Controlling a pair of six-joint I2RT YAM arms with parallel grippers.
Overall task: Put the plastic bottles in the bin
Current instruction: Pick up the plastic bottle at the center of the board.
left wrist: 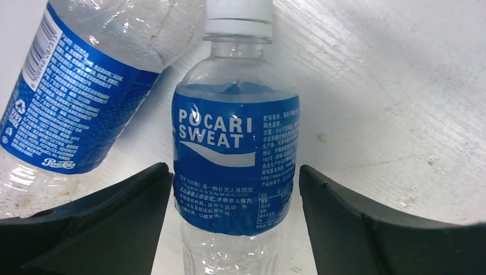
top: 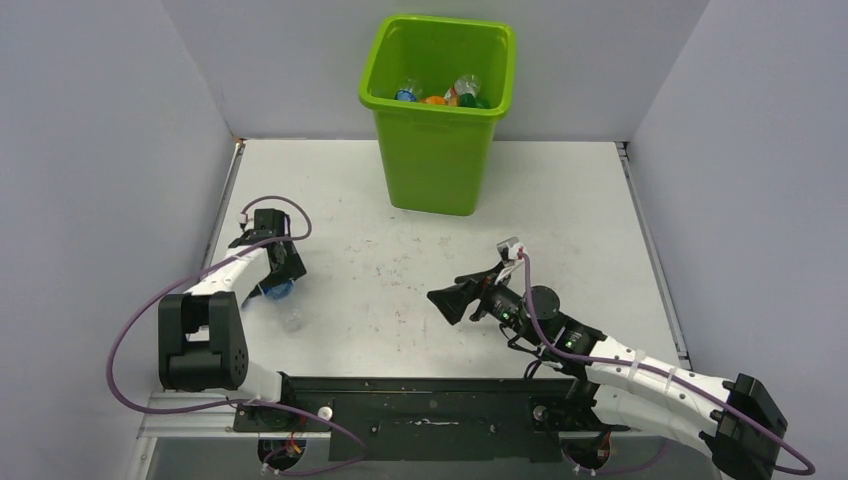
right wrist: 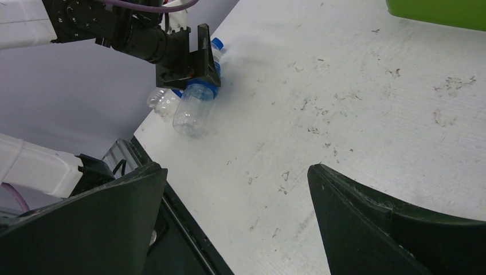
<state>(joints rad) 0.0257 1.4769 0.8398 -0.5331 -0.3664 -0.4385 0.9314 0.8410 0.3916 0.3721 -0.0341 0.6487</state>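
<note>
From above, the bin (top: 437, 150) stood far centre on the table (top: 560, 220), with several bottles (top: 462, 88) inside. The left wrist view showed the left gripper (left wrist: 234, 171) with jaws apart, straddling a Pocari Sweat bottle (left wrist: 235, 132) on its side. A second bottle (left wrist: 74, 103) lay just left. In the right wrist view the right gripper (right wrist: 235, 169) was spread wide and empty over bare table.

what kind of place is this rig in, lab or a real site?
Probably a lab test cell: plain grey partition walls box in a scuffed white table, the left arm and right arm mount on a black rail, and a lime-green bin holds bottles as props.
</note>
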